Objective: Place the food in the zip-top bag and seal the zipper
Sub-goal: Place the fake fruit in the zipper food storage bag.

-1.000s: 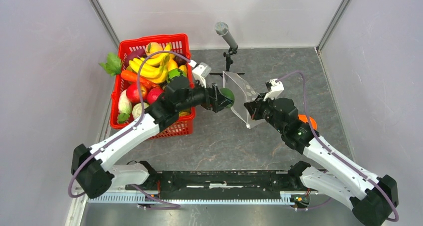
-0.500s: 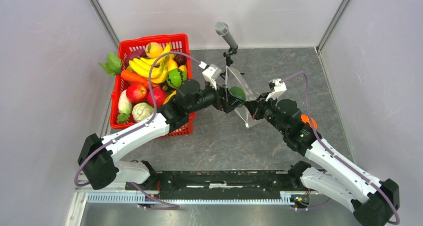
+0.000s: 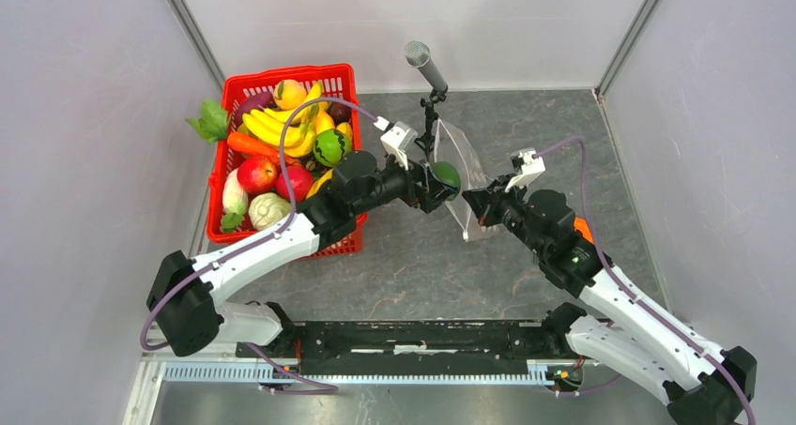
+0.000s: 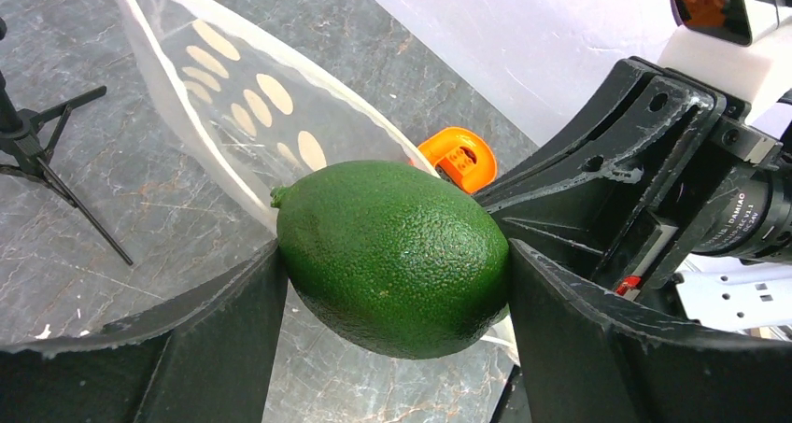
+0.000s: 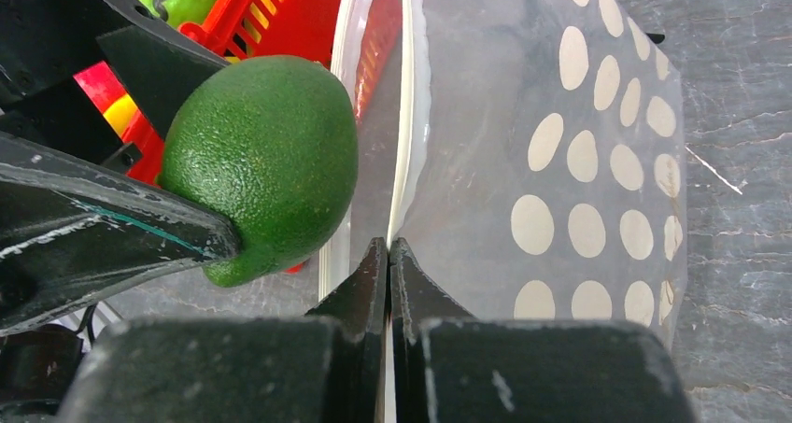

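Observation:
My left gripper (image 3: 441, 183) (image 4: 394, 264) is shut on a green lime (image 4: 392, 255), also seen from above (image 3: 447, 174) and in the right wrist view (image 5: 266, 157). It holds the lime at the open mouth of the clear dotted zip-top bag (image 3: 460, 176) (image 4: 252, 105) (image 5: 579, 171). My right gripper (image 3: 474, 209) (image 5: 388, 255) is shut on the bag's white zipper edge (image 5: 403, 143) and holds the bag upright above the floor. More toy food (image 3: 282, 134) lies in the red basket.
The red lattice basket (image 3: 347, 78) stands at the left, full of fruits and vegetables. A microphone on a small tripod (image 3: 427, 68) stands right behind the bag. An orange clamp (image 3: 584, 228) (image 4: 458, 157) lies by the right arm. Grey walls close in both sides.
My left gripper moved the lime slightly rightward at the bag's mouth, then held nearly still. The right gripper shifted slightly with the bag.

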Controlling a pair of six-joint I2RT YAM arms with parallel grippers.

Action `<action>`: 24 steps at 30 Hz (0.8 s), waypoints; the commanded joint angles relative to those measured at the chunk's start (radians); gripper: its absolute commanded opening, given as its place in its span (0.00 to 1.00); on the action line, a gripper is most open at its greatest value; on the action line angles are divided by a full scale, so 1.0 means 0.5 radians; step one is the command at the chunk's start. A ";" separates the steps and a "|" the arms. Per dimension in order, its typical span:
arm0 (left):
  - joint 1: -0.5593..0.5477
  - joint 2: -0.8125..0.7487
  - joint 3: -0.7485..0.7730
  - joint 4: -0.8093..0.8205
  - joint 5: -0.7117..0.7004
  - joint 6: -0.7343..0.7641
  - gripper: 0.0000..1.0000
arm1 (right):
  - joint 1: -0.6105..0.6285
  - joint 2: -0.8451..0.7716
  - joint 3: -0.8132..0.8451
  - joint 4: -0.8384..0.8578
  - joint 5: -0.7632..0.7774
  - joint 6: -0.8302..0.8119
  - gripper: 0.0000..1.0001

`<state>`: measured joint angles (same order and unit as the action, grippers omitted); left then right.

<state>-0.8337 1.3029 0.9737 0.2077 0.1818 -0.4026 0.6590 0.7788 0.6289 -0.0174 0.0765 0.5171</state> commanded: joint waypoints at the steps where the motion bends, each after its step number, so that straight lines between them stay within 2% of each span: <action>1: -0.017 0.009 0.094 0.019 -0.012 0.178 0.58 | 0.006 0.003 0.110 -0.048 -0.051 -0.080 0.00; 11: -0.075 0.091 0.170 -0.106 0.062 0.372 0.62 | 0.004 0.040 0.117 -0.003 -0.236 -0.118 0.00; 20: -0.078 0.088 0.157 -0.317 -0.201 0.571 0.62 | 0.005 -0.032 0.101 0.019 -0.118 -0.085 0.00; 24: -0.078 0.085 0.157 -0.288 -0.243 0.565 0.65 | 0.005 -0.091 0.021 0.257 -0.196 -0.009 0.00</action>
<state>-0.8665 1.3479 1.0206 0.0536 0.1062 -0.1795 0.6590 0.7742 0.6464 -0.0341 -0.0002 0.4793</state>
